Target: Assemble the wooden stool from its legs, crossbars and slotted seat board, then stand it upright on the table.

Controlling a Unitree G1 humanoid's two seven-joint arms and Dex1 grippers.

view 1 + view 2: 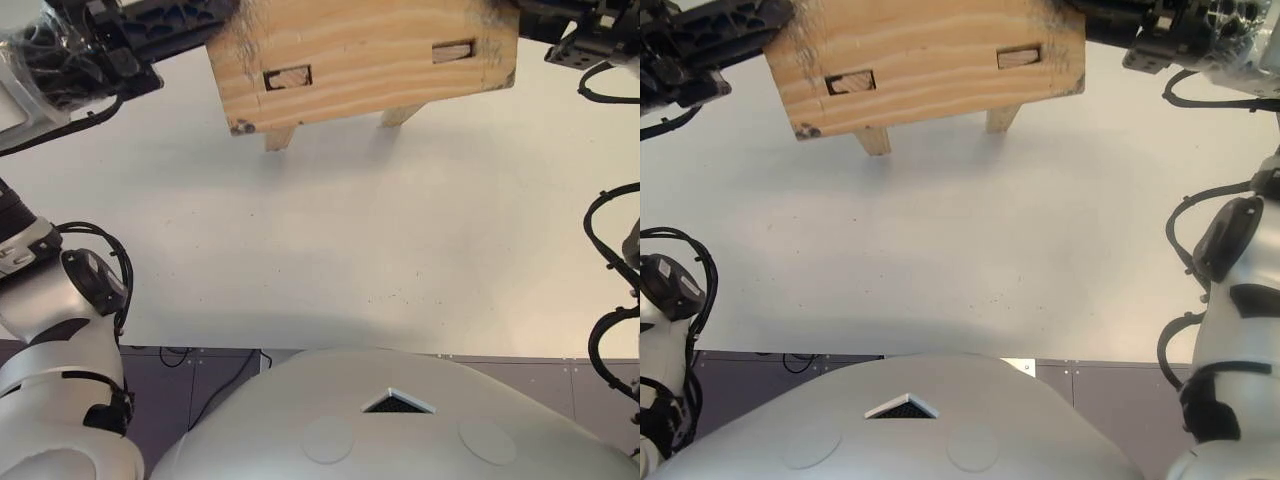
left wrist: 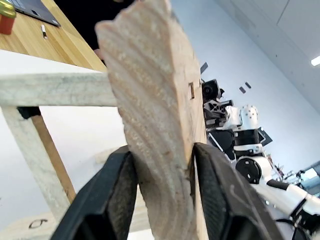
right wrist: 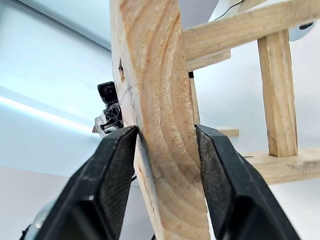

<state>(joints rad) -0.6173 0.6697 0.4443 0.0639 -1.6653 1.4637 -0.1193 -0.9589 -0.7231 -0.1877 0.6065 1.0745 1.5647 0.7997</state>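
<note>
Stool [image 1: 360, 60] looks assembled in eye views: both visible slots [image 1: 288, 77] plugged, legs [image 1: 278, 138] pointing down at tabletop [image 1: 330, 250], contact unclear. Left wrist: left tool [image 2: 160, 165] clamped on seat board [image 2: 155, 90] edge. Right wrist: right tool [image 3: 165, 150] clamped on the opposite edge. Remaining, probably: set down, release.

I'm watching the right gripper [image 3: 165, 145] clamping the seat board [image 3: 150, 75], with its black fingers [image 3: 112, 180] pressing on opposite faces and the end grain facing me. Past the board, a leg [image 3: 240, 30] is running out with a crossbar joined to it, and a second leg [image 3: 280, 165] is crossing lower down. The white counter [image 3: 235, 90] is showing between them.
</note>
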